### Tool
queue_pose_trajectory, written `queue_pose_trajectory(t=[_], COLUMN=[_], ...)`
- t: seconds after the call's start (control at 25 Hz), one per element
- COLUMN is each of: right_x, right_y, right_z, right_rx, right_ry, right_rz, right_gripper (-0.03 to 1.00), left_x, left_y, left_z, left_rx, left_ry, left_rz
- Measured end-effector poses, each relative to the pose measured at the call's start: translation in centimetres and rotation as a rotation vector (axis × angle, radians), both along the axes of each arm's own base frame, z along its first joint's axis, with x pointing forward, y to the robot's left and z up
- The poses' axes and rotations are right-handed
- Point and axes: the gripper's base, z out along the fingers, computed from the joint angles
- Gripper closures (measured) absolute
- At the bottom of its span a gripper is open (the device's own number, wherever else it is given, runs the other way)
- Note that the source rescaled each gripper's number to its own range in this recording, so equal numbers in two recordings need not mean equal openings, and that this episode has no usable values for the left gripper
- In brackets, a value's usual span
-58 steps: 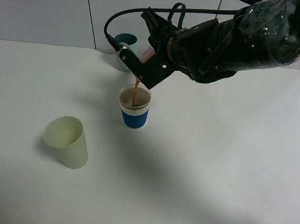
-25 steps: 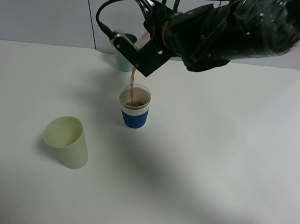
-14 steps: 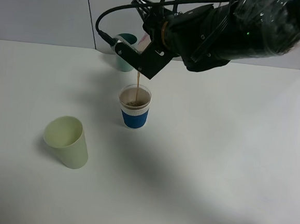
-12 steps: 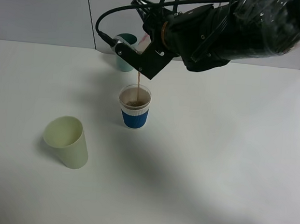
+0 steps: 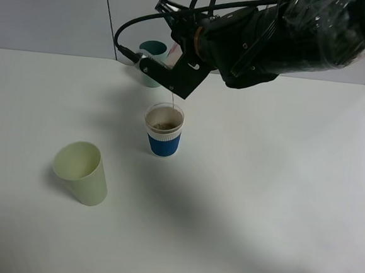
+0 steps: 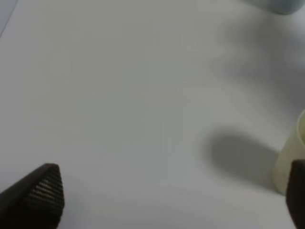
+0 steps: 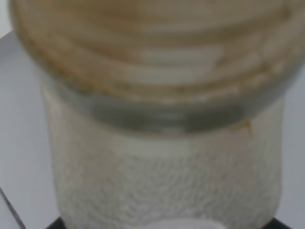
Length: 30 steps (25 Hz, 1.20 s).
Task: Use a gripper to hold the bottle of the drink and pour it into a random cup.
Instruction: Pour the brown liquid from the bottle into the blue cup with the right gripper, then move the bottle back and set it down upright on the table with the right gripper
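While tipped over cup (image 5: 163,142) | right jaws clamp bottle (image 7: 162,143) | left jaws apart

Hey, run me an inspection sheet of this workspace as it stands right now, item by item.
Surface: white table, no spills seen.
Job's things: bottle tipped above the cup, with a thin brown stream falling in; cup upright, brown drink inside.
Clutter: teal cup at the back, partly hidden by the arm; pale green cup upright at front left, looks empty.
End effectors: right end effector shut on the bottle; left end effector open, holding nothing, over the table near the pale green cup.
Cables: black cable loops above the right arm, apart from the cups.
Surroundings: pale wall panels behind the table; nothing else seen.
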Motion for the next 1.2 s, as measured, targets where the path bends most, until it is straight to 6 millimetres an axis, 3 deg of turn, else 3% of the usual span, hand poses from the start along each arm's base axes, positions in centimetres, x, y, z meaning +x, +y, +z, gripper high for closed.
queue_pose_trajectory(t=[0.32, 0.52, 0.92, 1.2], right_x=[-0.1, -0.2, 0.7, 1.5], right_y=[0.2, 0.3, -1.0, -3.6], right_z=[-0.1, -0.2, -0.4, 2.5], right_rx=[0.039, 0.231, 1.019, 1.551], right_ry=[0.021, 0.09, 0.327, 0.499], right_rz=[0.005, -0.07, -0.495, -0.716], right_gripper=[0.97, 0.97, 0.97, 0.97], left_x=[0.0, 0.0, 0.0, 0.0], left_y=[0.0, 0.0, 0.0, 0.0], left_z=[0.0, 0.0, 0.0, 0.0], left_rx=[0.0, 0.0, 0.0, 0.0], left_ry=[0.0, 0.0, 0.0, 0.0], left_rz=[0.0, 0.0, 0.0, 0.0])
